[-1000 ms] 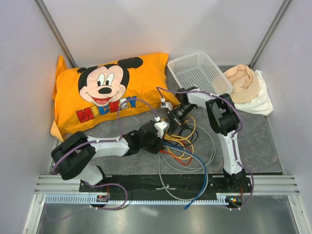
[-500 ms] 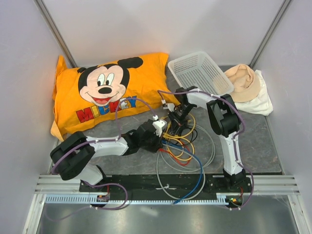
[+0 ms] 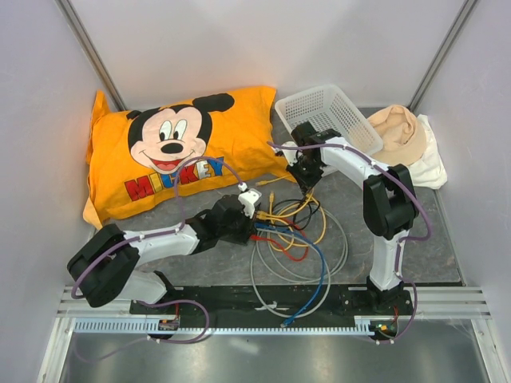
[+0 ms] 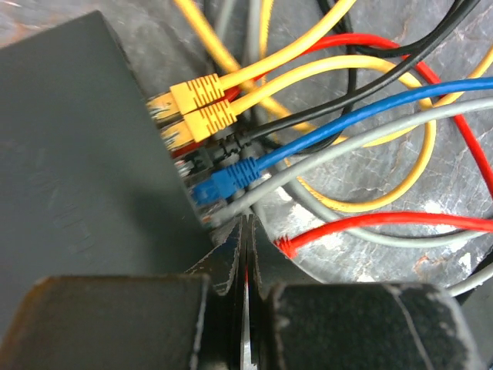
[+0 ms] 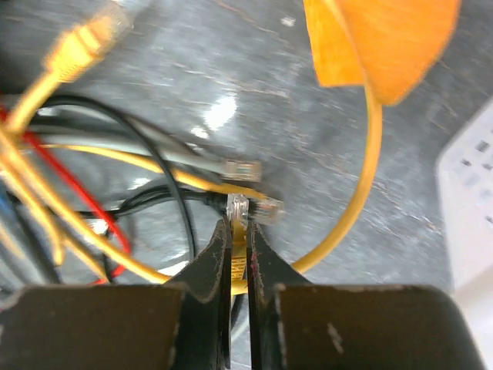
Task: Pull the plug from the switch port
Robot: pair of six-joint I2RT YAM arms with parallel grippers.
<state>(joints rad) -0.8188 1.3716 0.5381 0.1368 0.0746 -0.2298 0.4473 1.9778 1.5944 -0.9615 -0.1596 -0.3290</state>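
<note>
- Two sets of jaws are closed. The right gripper (image 5: 239, 210) pinches a yellow cable (image 5: 362, 169) just behind its clear plug (image 5: 266, 210), which hangs free of any socket. The left gripper (image 4: 246, 231) is pressed shut beside the switch (image 4: 85, 154).
- The switch lies mid-bench, left of the cable tangle (image 3: 291, 235), with other plugs (image 4: 202, 108) seated along one edge.
- To do this well, I would draw the freed plug straight away from the box, avoiding snags.
- The bench (image 3: 415, 231) is dark and marbled, with pale walls (image 3: 263, 44) around it. An orange pillow (image 3: 168, 152), a white basket (image 3: 323, 116) and a cloth (image 3: 407, 148) sit at the far side.
</note>
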